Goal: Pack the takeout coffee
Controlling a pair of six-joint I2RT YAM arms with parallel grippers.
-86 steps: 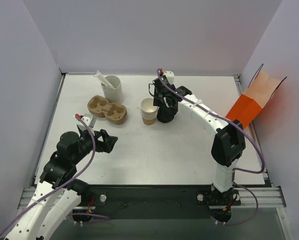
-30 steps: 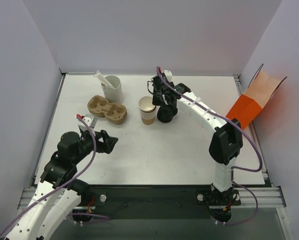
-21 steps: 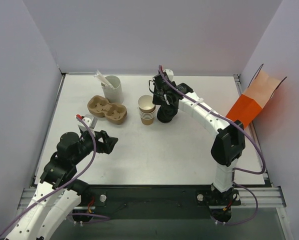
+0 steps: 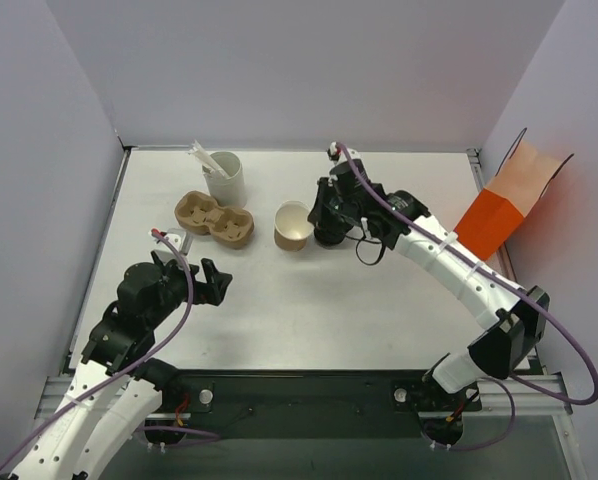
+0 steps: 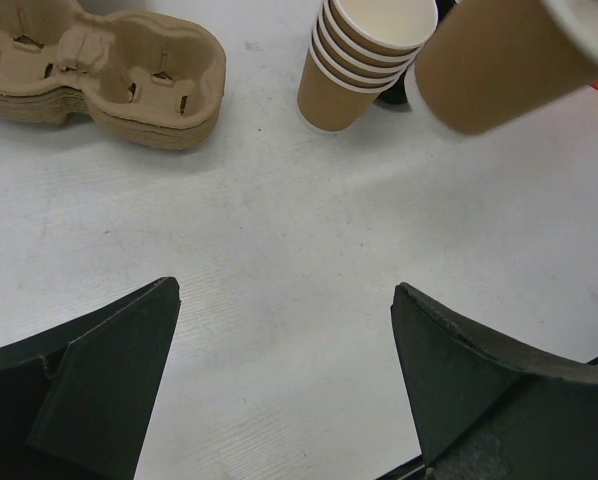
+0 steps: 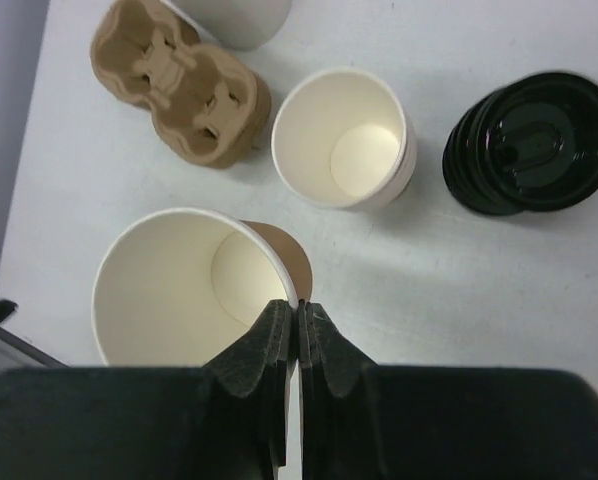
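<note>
While the left fingers (image 4: pixel 217 279) hang wide apart over a bare patch of bench (image 4: pixel 329 320) with nothing between them, the right arm is where it's all happening. The right fingers (image 6: pixel 299 318) are squeezed together on the near rim of a single cup (image 6: pixel 184 290). It's tan outside and white inside, with an open top and no lid on it. It's up off the bench too. The left wrist view shows it tilted in the air, just right of the stack (image 5: pixel 369 55) and higher than it.

The stack is lidless tan cups nested together, standing upright on the bench. It sits between the carrier (image 6: pixel 179 95) on one side and the lids (image 6: pixel 534 140) on the other, near both but touching neither. The lids are a black pile, round and glossy. The carrier looks like several pulp trays nested into one, two cup wells each.

Behind the carrier there's a white pot (image 4: pixel 226 178) with some white sticks poking out. An orange bag (image 4: pixel 499 210) sits tilted past the right edge of the bench, mouth open, well apart from the cup.

From the top view I honestly can't separate the held cup from the stack, since they overlap.
</note>
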